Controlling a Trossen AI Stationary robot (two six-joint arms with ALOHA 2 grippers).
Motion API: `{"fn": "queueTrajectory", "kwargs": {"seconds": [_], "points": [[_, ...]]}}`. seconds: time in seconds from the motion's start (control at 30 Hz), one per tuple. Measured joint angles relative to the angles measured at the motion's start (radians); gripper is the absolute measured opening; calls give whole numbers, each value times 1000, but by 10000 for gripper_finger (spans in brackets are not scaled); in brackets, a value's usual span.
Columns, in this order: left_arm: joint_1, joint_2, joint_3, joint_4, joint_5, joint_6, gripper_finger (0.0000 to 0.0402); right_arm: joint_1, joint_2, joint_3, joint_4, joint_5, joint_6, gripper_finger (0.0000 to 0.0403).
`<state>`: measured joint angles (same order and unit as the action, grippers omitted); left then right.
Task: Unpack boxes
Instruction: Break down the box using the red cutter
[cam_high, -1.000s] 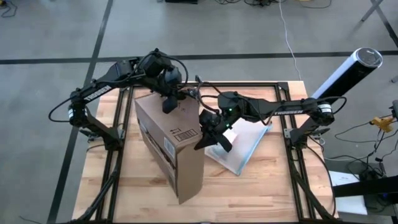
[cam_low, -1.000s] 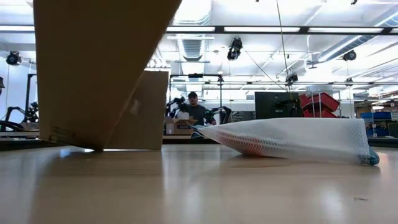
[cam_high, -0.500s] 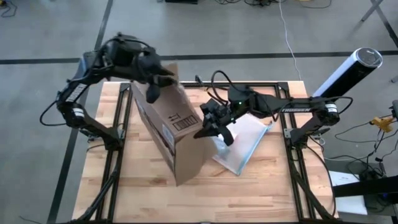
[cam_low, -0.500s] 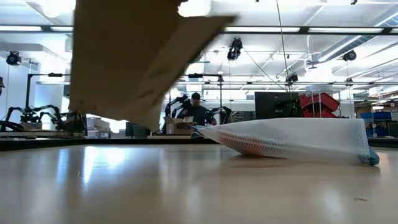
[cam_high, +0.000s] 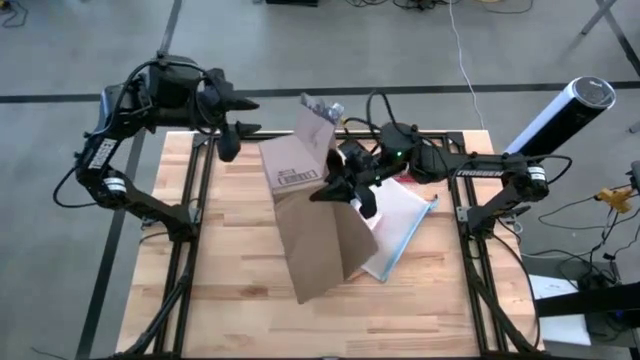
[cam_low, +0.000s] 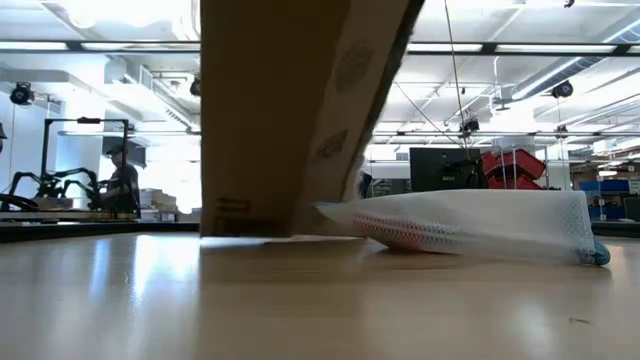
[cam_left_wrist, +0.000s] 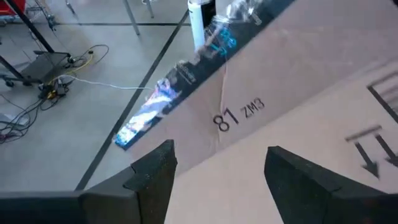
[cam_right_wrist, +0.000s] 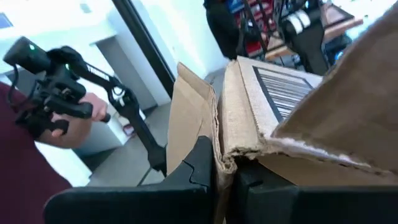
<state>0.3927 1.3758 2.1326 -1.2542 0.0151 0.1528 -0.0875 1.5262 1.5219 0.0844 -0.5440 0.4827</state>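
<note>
The bench (cam_high: 240, 290) is a top of pale wooden planks in a black metal frame, standing on a grey concrete floor (cam_high: 60, 50) crossed by dark lines. In the low view the room behind is a bright workshop with strip lights, a dark monitor (cam_low: 440, 168) and red bins (cam_low: 515, 163); a person (cam_low: 122, 180) stands far off at the left.

The left tool (cam_high: 232, 126) hangs over the bench's far left corner, its fingers spread and holding nothing. To its right, clear of its fingertips, is the box (cam_high: 315, 210). In the left wrist view the spread fingers (cam_left_wrist: 152, 177) face a brown panel of the box (cam_left_wrist: 292, 106) printed "81", with shiny tape along its edge.

The box stands tilted on the bench. Its long axis runs from the near end, which rests on the planks, up and away to the far end, where a flap (cam_high: 313, 128) sticks up with crumpled tape. A white barcode label (cam_high: 297, 177) faces up.

The right tool (cam_high: 338, 190) is at the box's right side, pinching a cardboard edge; the right wrist view shows its fingers (cam_right_wrist: 202, 165) pressed on either side of the torn edge (cam_right_wrist: 227, 134).

Just right of that tool and partly under the box lies a clear plastic pouch (cam_high: 400, 225) with a blue corner.
</note>
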Motion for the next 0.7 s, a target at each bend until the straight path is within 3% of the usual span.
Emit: {"fn": "queueTrajectory", "kwargs": {"seconds": [0.17,0.33,0.7], "points": [[0,-2,-26,-89,-4,-4,212,-25,-20,0,86,3,28,0],[0,-24,-149,-66,-8,-4,195,-44,-41,0,166,-1,61,0],[39,-248,-529,324,7,-59,184,-50,-140,0,189,15,71,0]]}}
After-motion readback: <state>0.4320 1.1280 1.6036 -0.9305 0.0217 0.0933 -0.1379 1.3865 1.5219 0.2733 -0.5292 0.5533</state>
